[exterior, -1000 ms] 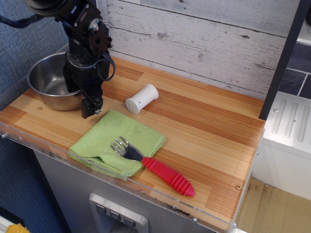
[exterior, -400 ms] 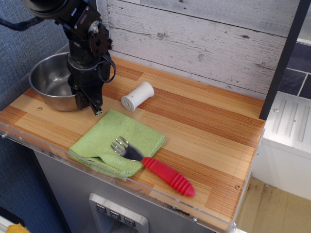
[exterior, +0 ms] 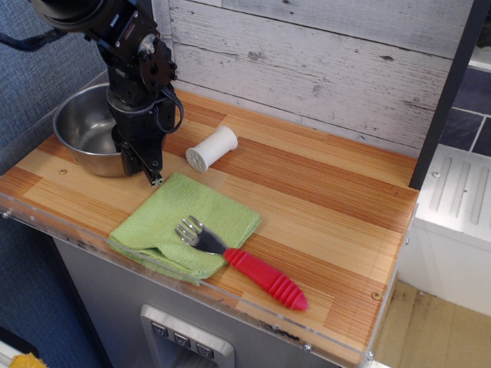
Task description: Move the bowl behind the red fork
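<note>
The shiny steel bowl (exterior: 83, 132) stands at the back left of the wooden counter (exterior: 330, 207). My gripper (exterior: 142, 165) points down at the bowl's right rim, with one finger (exterior: 154, 172) outside the wall and the other at the inside, shut on the rim. The red fork (exterior: 247, 265) lies at the front middle, its metal head resting on a green cloth (exterior: 173, 222) and its red handle pointing right. The bowl is to the left of and behind the fork's head.
A small white ribbed shaker (exterior: 211, 148) lies on its side just right of my gripper. A whitewashed plank wall (exterior: 307, 61) closes the back. A dark post (exterior: 449, 84) stands at the right. The counter's front edge has a clear lip.
The bowl has slid a little to the right along with my gripper. The white shaker has rolled left and back, closer to my arm. The fork and cloth have not moved.
</note>
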